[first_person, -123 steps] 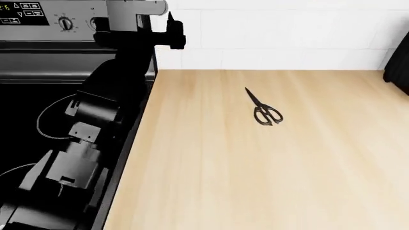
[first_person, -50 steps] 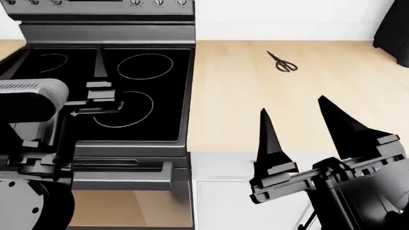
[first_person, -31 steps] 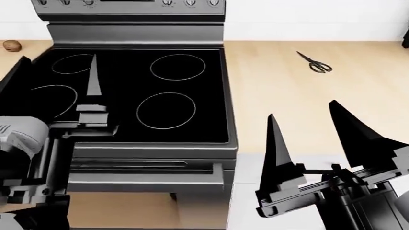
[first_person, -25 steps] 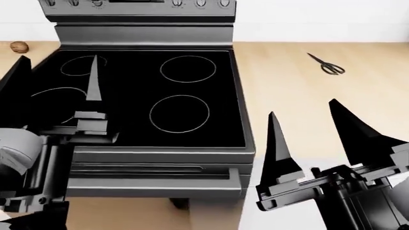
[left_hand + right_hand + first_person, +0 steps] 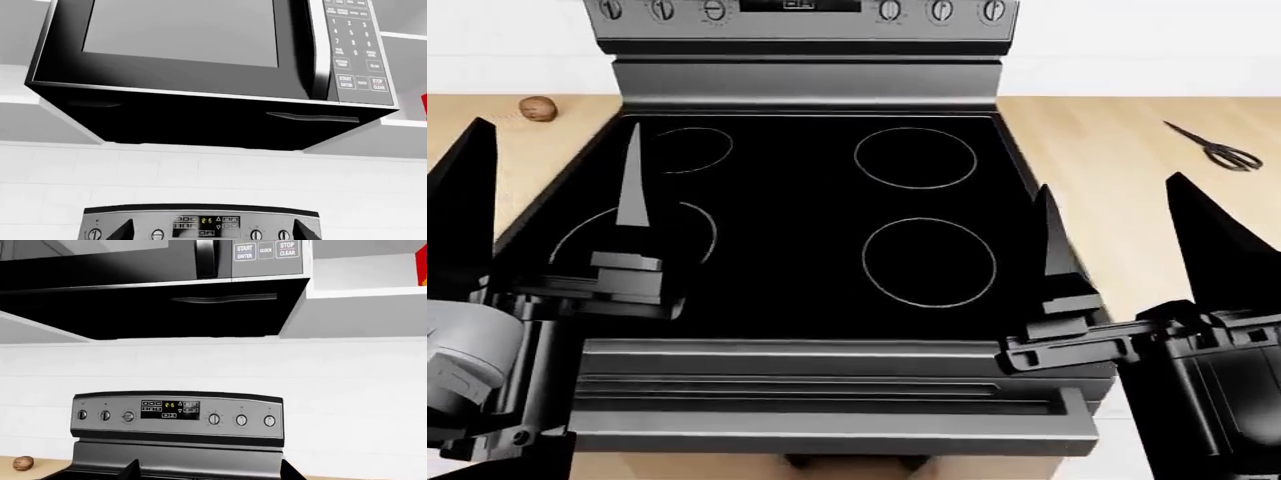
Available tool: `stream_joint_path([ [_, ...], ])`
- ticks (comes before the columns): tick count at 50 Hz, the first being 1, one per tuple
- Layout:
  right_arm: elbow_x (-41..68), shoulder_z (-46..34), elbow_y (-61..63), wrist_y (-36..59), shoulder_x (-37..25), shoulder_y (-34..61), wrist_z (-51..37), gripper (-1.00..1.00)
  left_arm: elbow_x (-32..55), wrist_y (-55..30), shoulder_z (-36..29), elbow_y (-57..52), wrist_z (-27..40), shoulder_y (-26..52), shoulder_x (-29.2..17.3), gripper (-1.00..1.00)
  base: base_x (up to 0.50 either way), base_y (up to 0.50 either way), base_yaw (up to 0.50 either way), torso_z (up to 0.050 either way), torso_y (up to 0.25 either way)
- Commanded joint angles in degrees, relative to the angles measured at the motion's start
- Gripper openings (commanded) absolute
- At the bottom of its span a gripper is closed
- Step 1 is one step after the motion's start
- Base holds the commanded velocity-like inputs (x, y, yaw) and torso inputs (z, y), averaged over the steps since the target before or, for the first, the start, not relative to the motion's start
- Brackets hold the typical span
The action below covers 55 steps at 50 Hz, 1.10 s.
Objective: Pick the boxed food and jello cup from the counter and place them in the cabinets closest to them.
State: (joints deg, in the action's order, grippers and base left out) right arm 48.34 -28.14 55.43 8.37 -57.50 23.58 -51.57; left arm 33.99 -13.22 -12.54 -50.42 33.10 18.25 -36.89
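Note:
The boxed food and the jello cup are out of view. In the head view, the pale-wood counter flanks a black stovetop. My left gripper hangs open over the stovetop's left side, with nothing between its fingers. Over the stovetop's right edge, my right gripper also stands open and empty. Both wrist views face the back wall: the left gripper and right gripper show only dark fingertips wide apart in front of the stove's control panel.
Black scissors lie on the counter at the far right. A brown walnut-like ball sits on the counter left of the stove. A microwave hangs above the stove. A red sliver shows on an open shelf beside it.
The head view has swung left: the stove now fills the middle, the scissors have slid to the right edge, and the walnut-like ball has moved further in. Both grippers stay open.

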Motion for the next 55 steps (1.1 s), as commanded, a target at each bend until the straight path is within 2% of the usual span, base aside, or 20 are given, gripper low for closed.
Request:
stream_joint_path([
  [1, -0.95, 0.14, 2.37, 0.27, -0.93, 0.23, -1.08, 1.00, -0.50, 0.08, -0.40, -0.11, 0.03, -0.07, -0.05, 1.00, 0.01, 0.50, 0.00, 0.000, 0.000],
  [55, -2.44, -4.57, 3.14, 0.16, -1.33, 3.25, -2.01, 1.00, -0.91, -0.13, -1.74, 0.79, 0.24, 0.51, -0.18, 1.00, 0.00, 0.50, 0.00, 0.000, 0.000],
])
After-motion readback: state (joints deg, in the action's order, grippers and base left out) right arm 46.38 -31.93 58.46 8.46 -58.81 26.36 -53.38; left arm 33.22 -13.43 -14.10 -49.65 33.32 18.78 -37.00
